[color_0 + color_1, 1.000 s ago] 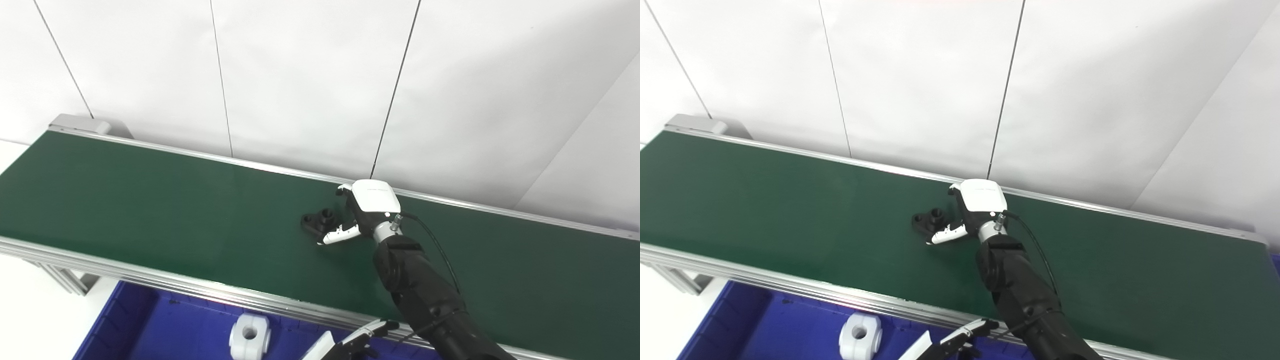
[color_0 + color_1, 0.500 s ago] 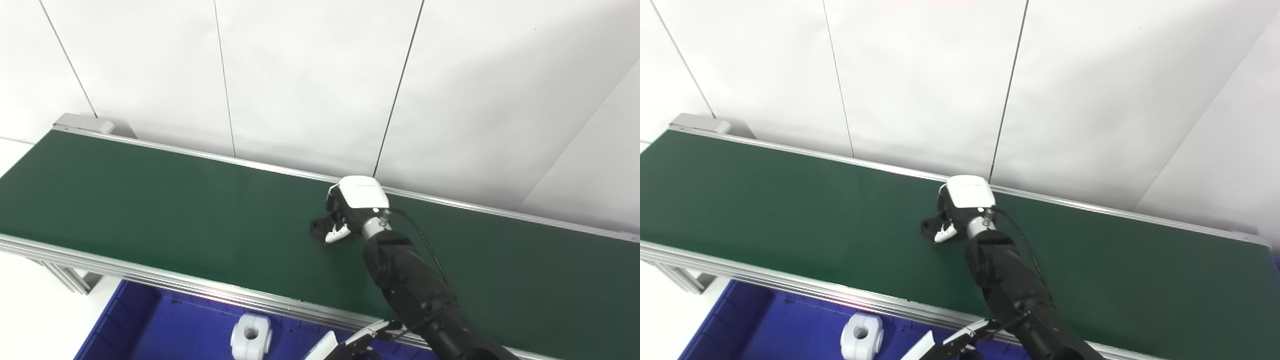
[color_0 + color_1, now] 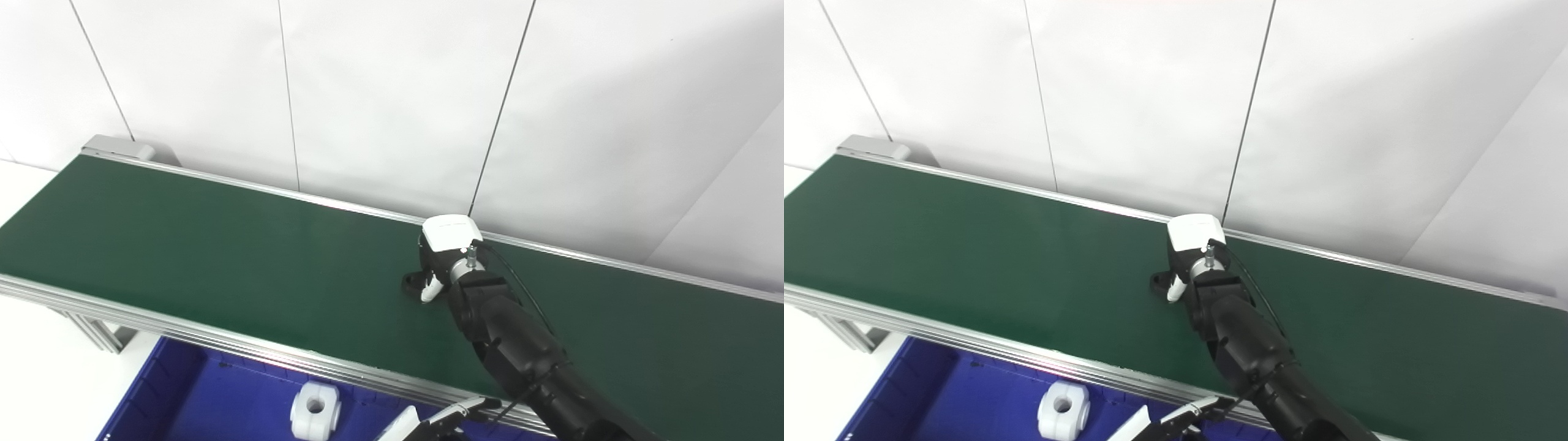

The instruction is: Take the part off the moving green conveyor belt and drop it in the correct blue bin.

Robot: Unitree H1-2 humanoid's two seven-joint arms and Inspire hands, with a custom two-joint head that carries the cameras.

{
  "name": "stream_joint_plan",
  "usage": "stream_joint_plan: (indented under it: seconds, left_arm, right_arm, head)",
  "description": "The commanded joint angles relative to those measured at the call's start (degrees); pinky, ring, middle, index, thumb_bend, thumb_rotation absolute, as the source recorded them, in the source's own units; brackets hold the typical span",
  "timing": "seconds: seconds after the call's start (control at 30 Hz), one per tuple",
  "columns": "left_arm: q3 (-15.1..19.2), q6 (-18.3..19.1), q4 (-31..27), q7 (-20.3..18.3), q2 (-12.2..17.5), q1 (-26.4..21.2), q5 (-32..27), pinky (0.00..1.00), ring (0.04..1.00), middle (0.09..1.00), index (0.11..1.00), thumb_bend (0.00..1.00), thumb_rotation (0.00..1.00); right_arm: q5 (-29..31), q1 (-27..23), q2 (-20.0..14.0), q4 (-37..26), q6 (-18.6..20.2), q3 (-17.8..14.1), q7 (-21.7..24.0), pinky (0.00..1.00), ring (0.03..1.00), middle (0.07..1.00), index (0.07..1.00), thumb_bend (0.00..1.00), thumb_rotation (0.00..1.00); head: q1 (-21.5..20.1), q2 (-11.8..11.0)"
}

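Note:
A small black part (image 3: 411,283) lies on the green conveyor belt (image 3: 214,245), about midway across its width. My right hand (image 3: 450,248) sits on top of it with fingers and thumb curled round it, so only the part's left end shows. The part still rests on the belt. The hand also shows in the right eye view (image 3: 1193,244). My left hand (image 3: 432,422) peeks in at the bottom edge over the blue bin (image 3: 202,404), fingers stretched out and holding nothing.
A white part (image 3: 314,411) lies in the blue bin below the belt's near rail (image 3: 184,331). A white panelled wall stands right behind the belt. The belt's grey end housing (image 3: 119,147) is at the far left.
My right hand has moved over the black part and closed its fingers and thumb on it. The camera has shifted a little, so the whole picture has slid to the right.

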Motion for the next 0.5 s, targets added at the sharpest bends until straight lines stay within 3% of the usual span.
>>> stream_joint_plan:
  seconds: [0.0,0.23,0.47]
  left_arm:
    - [-2.29,-0.62,-2.3,-0.16,-4.67,2.14,-0.17,0.72,0.886,0.929,0.907,0.91,0.83]
    - [-1.95,-1.05,-3.03,-0.69,-4.31,2.26,-0.44,0.75,0.896,0.931,0.917,0.89,0.83]
    - [-1.06,-0.46,-4.98,-1.64,-3.44,2.71,-1.43,0.76,0.902,0.939,0.926,0.88,0.81]
  right_arm:
    - [0.04,3.54,-1.56,1.35,0.96,1.94,5.93,0.22,0.318,0.477,0.493,0.53,0.0]
    - [0.57,4.75,-3.84,-4.57,0.6,0.36,6.53,0.26,0.369,0.458,0.516,0.52,0.0]
    - [0.8,9.86,-8.42,-19.32,-1.61,-4.07,2.57,0.22,0.312,0.42,0.515,0.52,0.0]
  head:
    - [0.06,-0.04]
    - [-1.72,0.75]
    - [-5.58,2.17]
